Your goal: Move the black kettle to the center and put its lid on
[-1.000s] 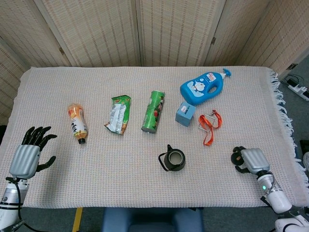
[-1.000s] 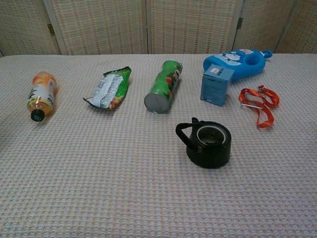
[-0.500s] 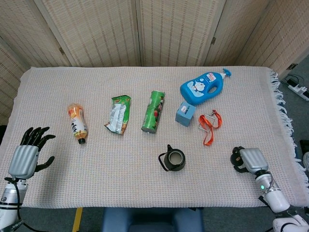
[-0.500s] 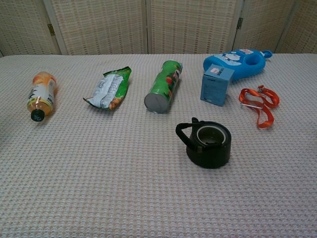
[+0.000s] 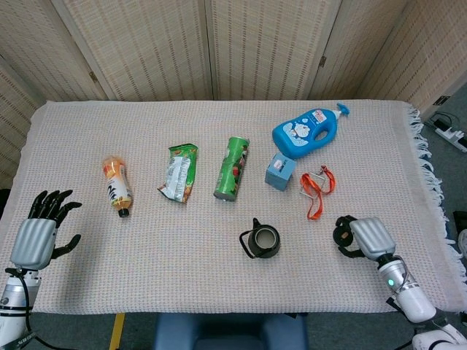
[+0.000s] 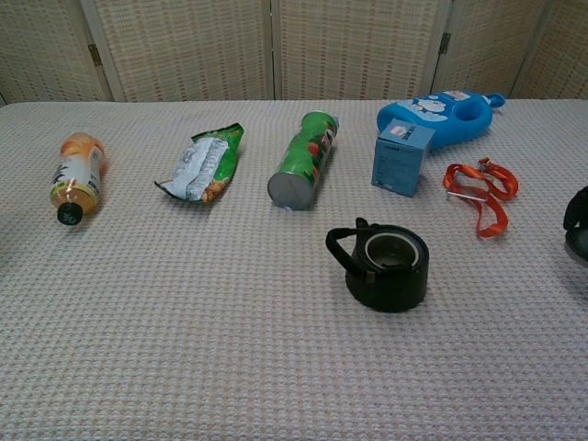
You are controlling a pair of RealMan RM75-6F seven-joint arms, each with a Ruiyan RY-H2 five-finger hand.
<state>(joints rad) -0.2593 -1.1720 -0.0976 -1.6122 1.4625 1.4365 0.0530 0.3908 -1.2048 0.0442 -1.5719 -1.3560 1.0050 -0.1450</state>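
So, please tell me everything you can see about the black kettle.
The black kettle is small, round and dark, seemingly metal or enamel. It stands upright on the woven cloth near the table's middle, in front of the green can. Its top is open, without a lid, showing a pale inner ring. A looped handle points left. Nothing touches it; both hands are away.
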